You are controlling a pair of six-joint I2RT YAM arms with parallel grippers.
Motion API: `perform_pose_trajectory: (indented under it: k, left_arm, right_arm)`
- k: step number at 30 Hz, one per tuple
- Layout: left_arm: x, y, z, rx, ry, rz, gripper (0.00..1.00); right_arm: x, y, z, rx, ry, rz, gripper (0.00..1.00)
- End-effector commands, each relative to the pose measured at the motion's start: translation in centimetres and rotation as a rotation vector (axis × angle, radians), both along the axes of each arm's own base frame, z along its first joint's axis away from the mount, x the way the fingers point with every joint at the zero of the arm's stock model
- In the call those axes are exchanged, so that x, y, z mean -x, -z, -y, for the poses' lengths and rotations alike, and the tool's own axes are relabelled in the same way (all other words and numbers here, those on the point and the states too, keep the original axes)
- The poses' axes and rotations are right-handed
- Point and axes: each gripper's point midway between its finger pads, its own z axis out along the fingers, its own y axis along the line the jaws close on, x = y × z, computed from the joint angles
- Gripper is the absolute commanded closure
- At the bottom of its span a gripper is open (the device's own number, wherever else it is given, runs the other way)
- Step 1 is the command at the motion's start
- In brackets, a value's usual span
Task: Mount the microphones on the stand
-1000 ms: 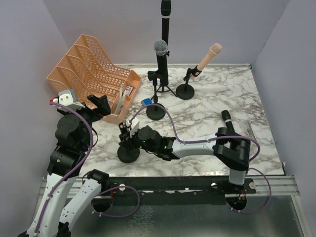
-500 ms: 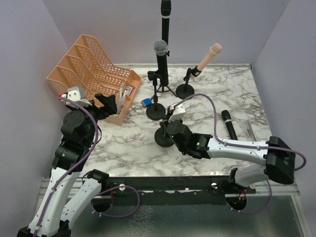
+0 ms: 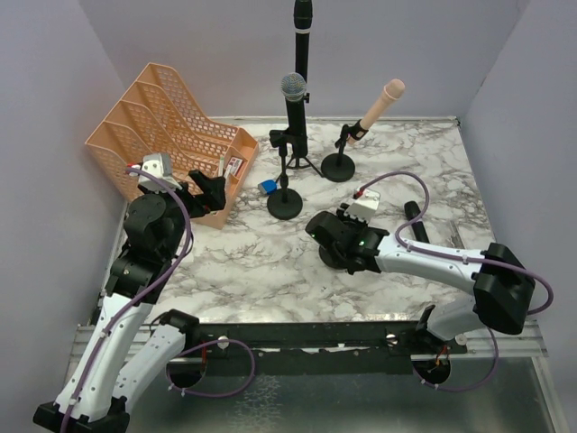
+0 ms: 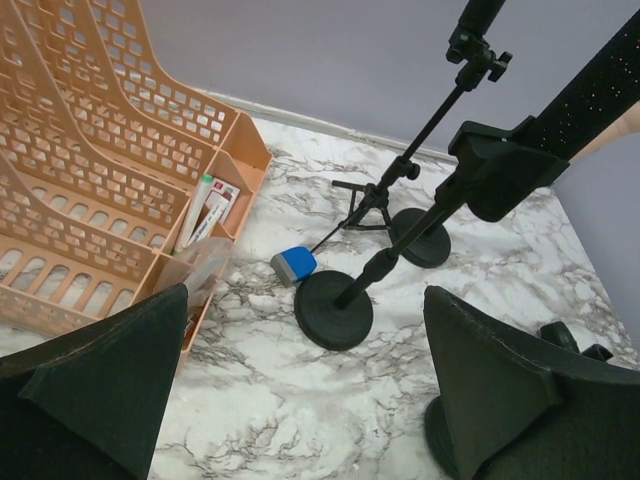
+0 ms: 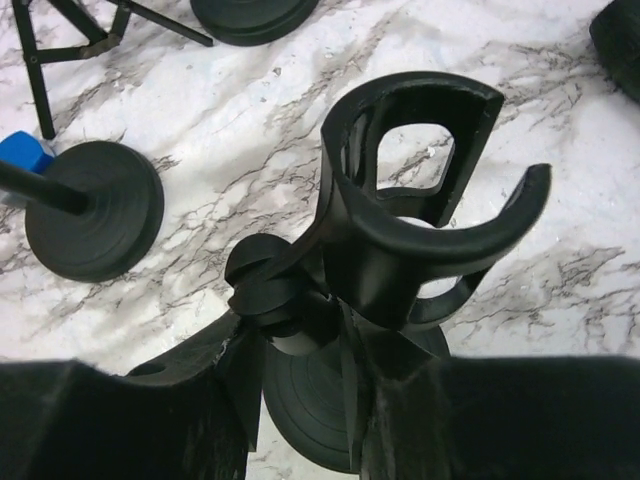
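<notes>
My right gripper (image 3: 332, 236) is shut on the neck of a small black stand (image 5: 420, 200) with an empty clip. Its round base (image 5: 320, 425) rests on the marble, and the gripper (image 5: 330, 335) clamps just under the clip. A loose black microphone (image 3: 415, 222) lies on the table to the right of it. The pale pink microphone (image 3: 380, 105), the silver-mesh-head microphone (image 3: 293, 101) and another black microphone (image 3: 302, 25) each sit in stands at the back. My left gripper (image 3: 213, 191) is open and empty, beside the orange organiser; in the left wrist view (image 4: 300, 400) it hangs over bare marble.
An orange file organiser (image 3: 171, 135) stands at the back left, with pens in its front tray. A small blue object (image 3: 267, 187) lies by a round stand base (image 3: 285, 205). A tripod stand (image 3: 299, 162) and the pink microphone's stand base (image 3: 338, 167) are behind.
My right gripper has carried the small stand from the left of the table's front towards the middle right, near the loose black microphone. My left arm has swung a little right and forward.
</notes>
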Motion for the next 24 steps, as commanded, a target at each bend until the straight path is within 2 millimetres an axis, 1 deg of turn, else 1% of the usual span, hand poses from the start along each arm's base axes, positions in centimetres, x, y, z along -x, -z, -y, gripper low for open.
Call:
perform_pose_trajectory:
  k: [1, 2, 3, 4, 5, 11, 13, 15, 19, 24]
  left_arm:
    - [0.0, 0.4, 0.9, 0.017, 0.047, -0.005, 0.01]
    - [0.0, 0.5, 1.0, 0.016, 0.052, -0.007, 0.01]
    - [0.0, 0.5, 1.1, 0.016, 0.056, -0.01, 0.01]
    - [-0.1, 0.6, 1.2, 0.015, 0.06, -0.013, 0.01]
    - [-0.1, 0.8, 1.3, 0.014, 0.062, -0.016, 0.01]
    - [-0.3, 1.3, 1.5, 0.007, 0.07, -0.03, 0.01]
    - [-0.3, 1.4, 1.5, 0.008, 0.072, -0.032, 0.01]
    - [-0.3, 1.5, 1.6, 0.011, 0.076, -0.033, 0.01]
    - [-0.3, 1.8, 2.3, 0.013, 0.111, -0.04, 0.01]
    - [-0.4, 2.7, 3.3, 0.004, 0.167, -0.059, 0.01]
  right_arm:
    - [0.6, 1.9, 1.7, 0.007, 0.118, -0.046, 0.62]
    - [0.7, 2.2, 1.5, -0.006, 0.115, -0.058, 0.58]
    - [0.8, 2.3, 1.3, -0.018, 0.111, -0.065, 0.55]
    - [0.9, 2.3, 1.1, -0.029, 0.106, -0.07, 0.48]
    - [0.9, 2.1, 1.0, -0.036, 0.099, -0.073, 0.44]
    - [1.1, 0.1, -0.6, -0.112, 0.014, -0.086, 0.24]
    - [1.3, -0.7, -0.8, -0.14, -0.001, -0.096, 0.2]
    - [1.4, -1.5, -1.0, -0.161, -0.011, -0.098, 0.17]
    - [1.5, -3.3, -0.6, -0.189, -0.02, -0.08, 0.15]
    - [1.2, -6.8, 0.0, -0.163, -0.077, -0.019, 0.16]
